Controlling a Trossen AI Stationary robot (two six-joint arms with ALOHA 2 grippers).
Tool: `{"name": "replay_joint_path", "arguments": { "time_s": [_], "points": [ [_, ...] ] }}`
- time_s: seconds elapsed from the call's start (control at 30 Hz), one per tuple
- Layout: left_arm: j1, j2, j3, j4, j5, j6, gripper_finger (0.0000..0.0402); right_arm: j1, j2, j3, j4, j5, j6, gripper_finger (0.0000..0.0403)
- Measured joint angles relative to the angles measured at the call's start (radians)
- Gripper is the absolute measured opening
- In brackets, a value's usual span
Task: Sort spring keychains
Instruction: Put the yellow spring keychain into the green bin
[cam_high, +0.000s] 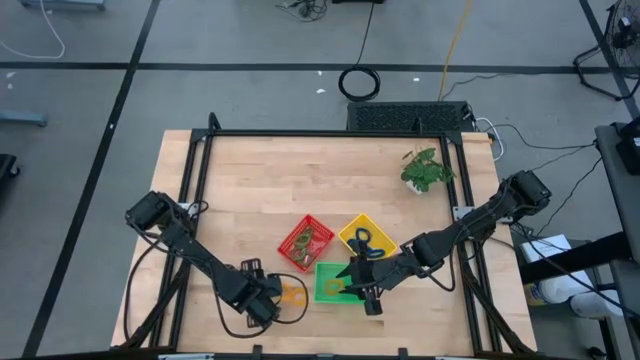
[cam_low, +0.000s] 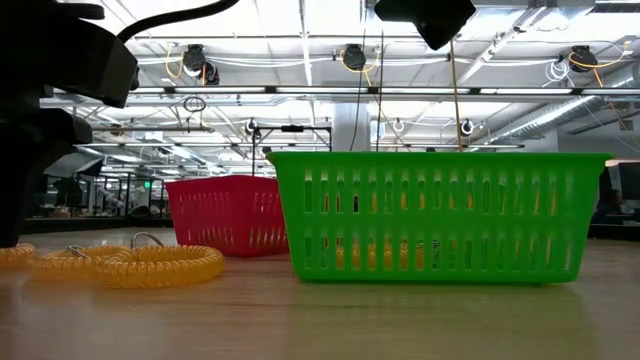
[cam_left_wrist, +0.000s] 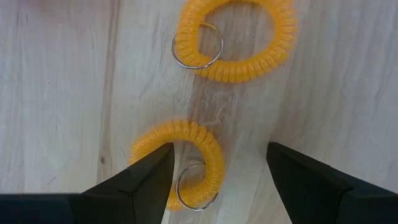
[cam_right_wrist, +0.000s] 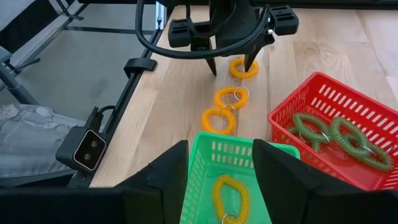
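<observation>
Left end effector (cam_left_wrist: 217, 171): released, fingers spread, poised directly over an orange spring keychain (cam_left_wrist: 186, 165) lying flat on the bench (cam_left_wrist: 56, 93); nothing is gripped.
Second orange keychain (cam_left_wrist: 239, 37): just beyond the fingertips, apart from the first, its metal ring (cam_left_wrist: 198, 46) turned toward the end effector.
Third orange keychain (cam_right_wrist: 219, 121): seen in the right wrist view, farthest from the left end effector, next to the green tray (cam_right_wrist: 233, 158).
Right end effector (cam_right_wrist: 221, 168): released, held over the green tray; an orange keychain (cam_right_wrist: 231, 194) lies inside, beneath it.
Red tray (cam_right_wrist: 311, 99): beside the right end effector; green keychains (cam_right_wrist: 339, 134) are held in it.
Yellow tray (cam_high: 362, 236): near the right end effector; blue ring-shaped items lie inside.
Progress: judged partial; three orange keychains are left on the bench.
Risk, grip: the coil sits off-centre toward one finger; on closing, it may be pushed aside or only its metal ring caught.
Risk, flexibility: the soft coil may be deformed and slip out during lifting.
Risk, arms: both arms are close together near the green tray; a collision is possible at drop-off.
</observation>
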Motion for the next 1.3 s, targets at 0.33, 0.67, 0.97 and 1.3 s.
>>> {"name": "replay_joint_path", "arguments": {
  "time_s": [0.33, 0.67, 0.97, 1.3],
  "points": [
    [0.001, 0.002, 0.0, -0.003, 0.018, 0.0, 0.0269, 0.0, 0.0, 0.0, 0.0, 0.0, 0.0, 0.0164],
    [0.001, 0.003, -0.001, -0.004, 0.022, 0.0, 0.0218, 0.0, 0.0, 0.0, 0.0, 0.0, 0.0, 0.0164],
    [0.0, 0.003, -0.001, 0.0, 0.033, 0.003, 0.0084, 0.0, 0.0, 0.0, 0.0, 0.0, 0.0, 0.0164],
    [0.002, -0.01, -0.002, -0.011, 0.055, 0.078, 0.0009, 0.0, 0.0, 0.0, 0.0, 0.0, 0.0, 0.0165]
  ]
}}
